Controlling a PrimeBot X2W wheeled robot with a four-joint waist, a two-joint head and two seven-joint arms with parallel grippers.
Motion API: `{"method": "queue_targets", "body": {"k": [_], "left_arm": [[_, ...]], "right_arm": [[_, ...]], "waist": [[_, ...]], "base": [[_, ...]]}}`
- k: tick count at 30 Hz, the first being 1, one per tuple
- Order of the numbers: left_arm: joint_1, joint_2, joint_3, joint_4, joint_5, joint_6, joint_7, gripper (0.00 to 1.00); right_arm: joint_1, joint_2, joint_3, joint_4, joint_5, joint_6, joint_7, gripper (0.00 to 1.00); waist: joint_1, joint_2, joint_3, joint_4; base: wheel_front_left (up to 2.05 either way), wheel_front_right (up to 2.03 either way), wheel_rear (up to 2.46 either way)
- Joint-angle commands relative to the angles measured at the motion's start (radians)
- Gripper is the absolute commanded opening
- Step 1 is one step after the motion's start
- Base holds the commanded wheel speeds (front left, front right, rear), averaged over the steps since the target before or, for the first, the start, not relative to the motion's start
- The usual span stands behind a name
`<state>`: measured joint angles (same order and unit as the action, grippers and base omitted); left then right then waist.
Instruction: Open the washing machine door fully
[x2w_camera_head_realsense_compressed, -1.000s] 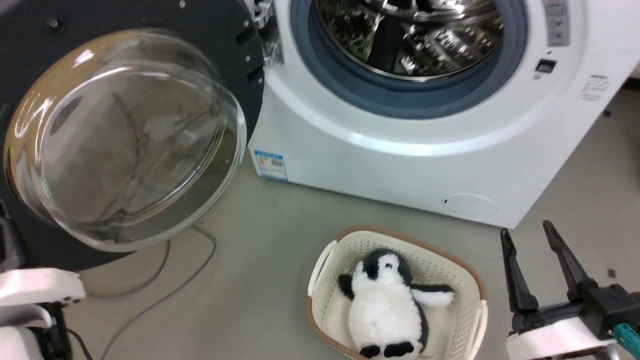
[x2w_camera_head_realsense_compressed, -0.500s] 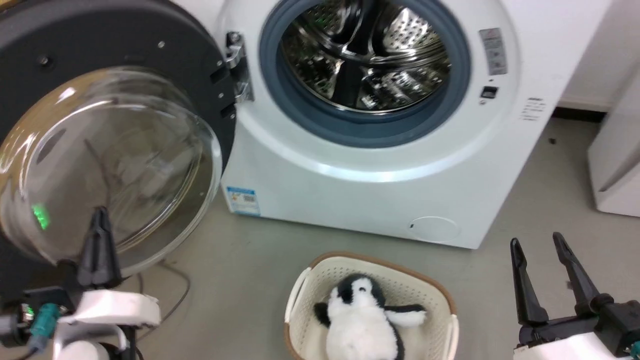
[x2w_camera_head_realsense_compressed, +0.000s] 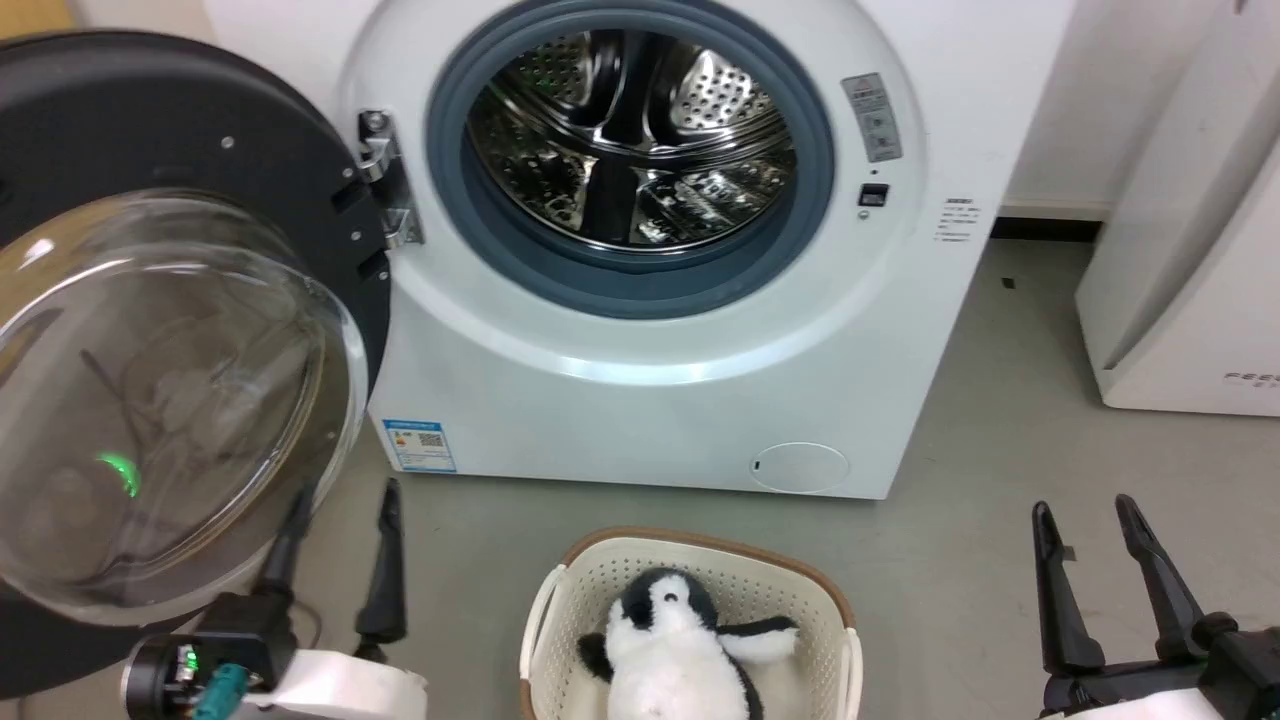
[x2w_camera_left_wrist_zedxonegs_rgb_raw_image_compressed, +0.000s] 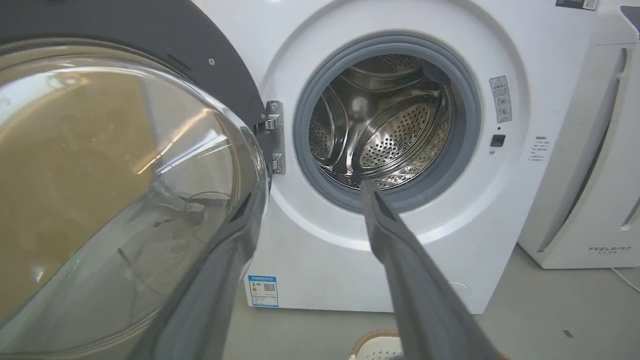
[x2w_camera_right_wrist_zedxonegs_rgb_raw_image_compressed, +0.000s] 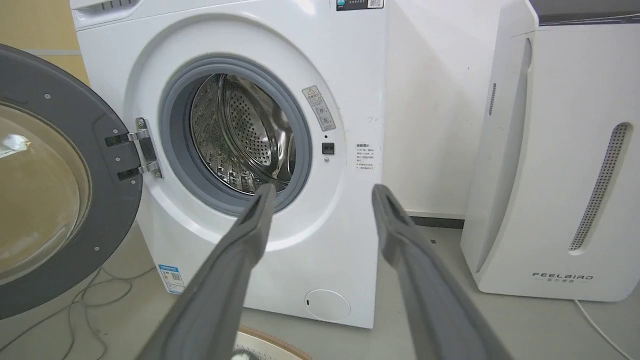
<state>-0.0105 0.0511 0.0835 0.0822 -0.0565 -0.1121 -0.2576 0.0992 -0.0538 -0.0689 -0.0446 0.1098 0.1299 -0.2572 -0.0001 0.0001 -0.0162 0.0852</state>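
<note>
The washing machine is a white front-loader with its steel drum exposed. Hinged at its left side, the washing machine door is swung wide, a black disc whose clear glass bowl bulges toward me. My left gripper is open at the lower left, nothing between its fingers. Its left finger stands right by the bowl's lower edge; whether they touch is unclear. In the left wrist view the left gripper points at the drum, beside the door. My right gripper is open and empty at the lower right.
A cream basket holding a plush penguin sits on the floor in front of the washer, between my grippers. A white FEELBIRD appliance stands to the washer's right. Cables lie on the floor under the door.
The head camera has tilted up and shifted, so the whole scene sits lower and further left. My left gripper has come into view and gone from shut to open. The right gripper stays open.
</note>
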Motion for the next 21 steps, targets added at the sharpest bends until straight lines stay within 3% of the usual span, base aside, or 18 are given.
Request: {"method": "queue_targets", "body": {"k": [1,10,11,21], "left_arm": [[0.013,0.000,-0.004,-0.004,-0.003,0.005,-0.004,1.00],[0.066,-0.001,-0.064,0.004,-0.021,0.061,-0.004,1.00],[0.057,-0.002,-0.065,0.005,-0.018,0.059,0.000,0.00],[0.054,-0.002,-0.067,0.002,-0.014,0.062,0.014,0.00]], "right_arm": [[0.013,0.003,-0.001,0.001,0.011,0.001,-0.005,1.00],[0.035,0.004,0.009,0.021,0.025,0.001,-0.005,1.00],[0.023,0.000,0.009,0.019,0.023,0.000,0.000,0.00],[0.017,0.000,0.012,0.020,0.017,0.000,0.013,0.00]], "waist": [[0.0001,-0.0001,-0.003,-0.008],[0.0001,-0.0001,-0.010,-0.051],[0.0001,-0.0001,-0.010,-0.051],[0.0001,-0.0001,-0.009,-0.053]], "base": [[0.00,0.00,0.00],[0.00,0.00,0.00],[0.00,0.00,0.00],[0.00,0.00,0.00]]}}
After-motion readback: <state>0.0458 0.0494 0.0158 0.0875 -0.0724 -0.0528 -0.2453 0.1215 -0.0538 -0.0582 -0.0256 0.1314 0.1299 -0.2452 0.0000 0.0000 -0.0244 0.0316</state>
